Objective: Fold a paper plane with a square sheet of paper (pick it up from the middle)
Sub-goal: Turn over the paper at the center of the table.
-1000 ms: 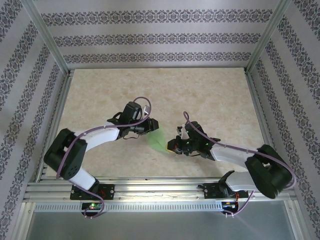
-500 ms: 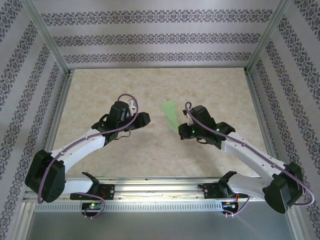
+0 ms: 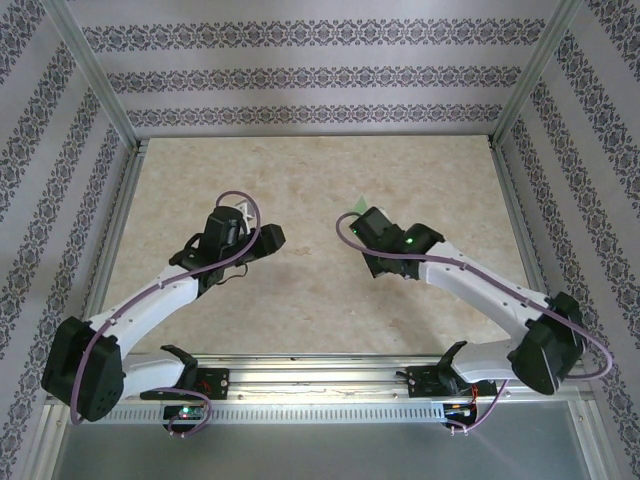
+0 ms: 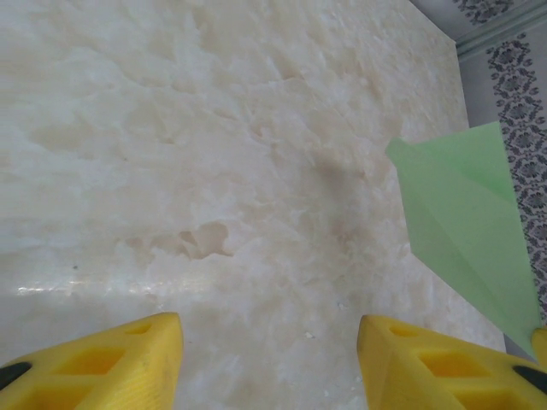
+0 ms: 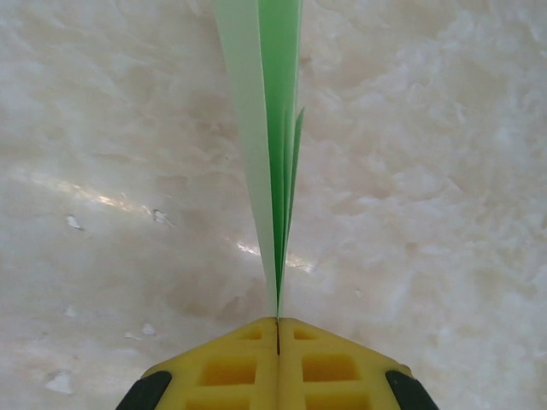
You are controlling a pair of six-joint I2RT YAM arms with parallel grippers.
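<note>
Right tool [image 5: 278, 326] pinches the paper plane [image 5: 272, 128] at the near end of its centre crease. Its yellow jaws are shut flat on the stacked layers, so the slim green dart stands edge-on and juts forward from the fingertips. Held by the keel in this way, the wings are spared and the folds stay pressed together. It is the grip one would expect for a finished dart rather than a sheet in mid-fold, and the folding looks to be done.

From the left wrist, the paper plane [image 4: 466, 222] shows as a pale green wedge with one diagonal fold line, narrowing toward the corner where it is gripped. It appears to ride well above the surface, not lie on it. From overhead, only a sliver of the paper plane [image 3: 352, 208] peeks past the right tool [image 3: 350, 228].

Left tool [image 4: 269, 342] stands empty, jaws parted with nothing but bare stone-patterned surface [image 3: 300, 170] between them. Seen from above, the left tool [image 3: 272, 238] sits apart from the dart and touches nothing. One grip probably suffices for so light a thing, and a second could crush it. Patterned walls [image 3: 300, 75] ring the scene.
</note>
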